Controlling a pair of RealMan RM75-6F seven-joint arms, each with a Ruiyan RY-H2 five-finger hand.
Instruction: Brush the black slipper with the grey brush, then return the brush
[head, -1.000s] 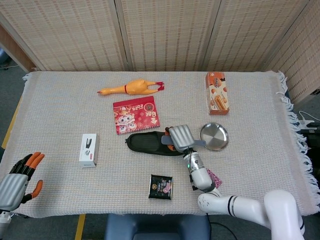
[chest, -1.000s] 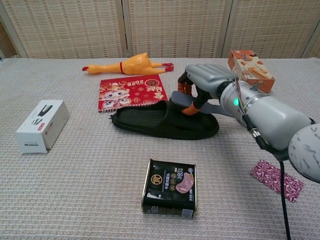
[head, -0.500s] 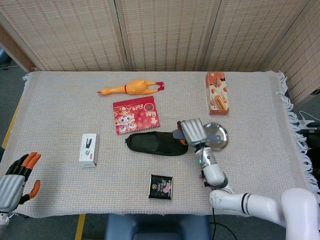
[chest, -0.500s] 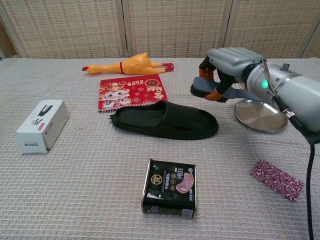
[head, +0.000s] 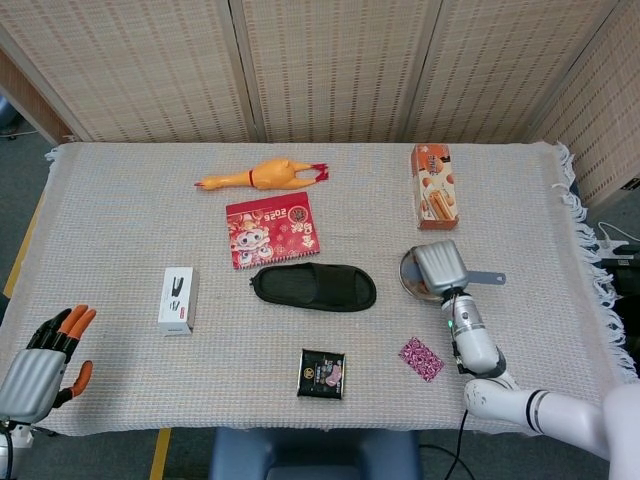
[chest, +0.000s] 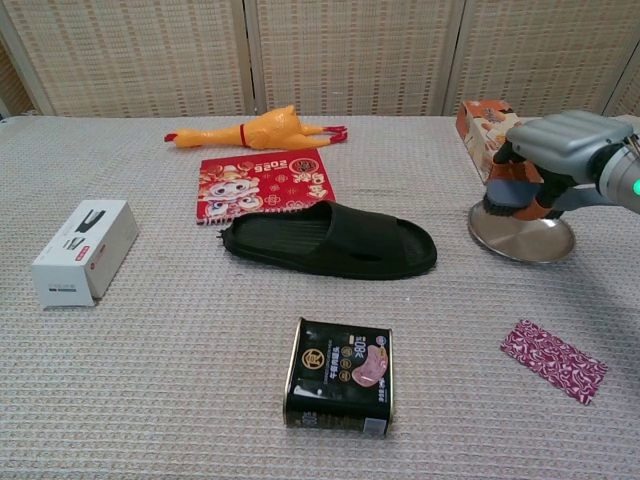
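The black slipper (head: 313, 287) (chest: 330, 241) lies flat at mid-table with nothing on it. My right hand (head: 440, 267) (chest: 562, 142) grips the grey brush (chest: 510, 196), bristles down, right above the steel plate (chest: 522, 246). In the head view the brush's handle (head: 487, 278) sticks out to the right of the hand, which hides most of the plate (head: 407, 270). Whether the bristles touch the plate I cannot tell. My left hand (head: 42, 362) hovers at the table's near left corner, holding nothing, fingers apart.
A rubber chicken (head: 265, 175), a red booklet (head: 272, 230) and a biscuit box (head: 434, 186) lie at the back. A white box (head: 177, 300) sits left, a black can (head: 322, 373) in front of the slipper, a pink packet (head: 421, 359) near the right arm.
My right hand has lifted the brush off the slipper and carried it right, to above the steel plate. The slipper stays put. The left hand barely shifted.
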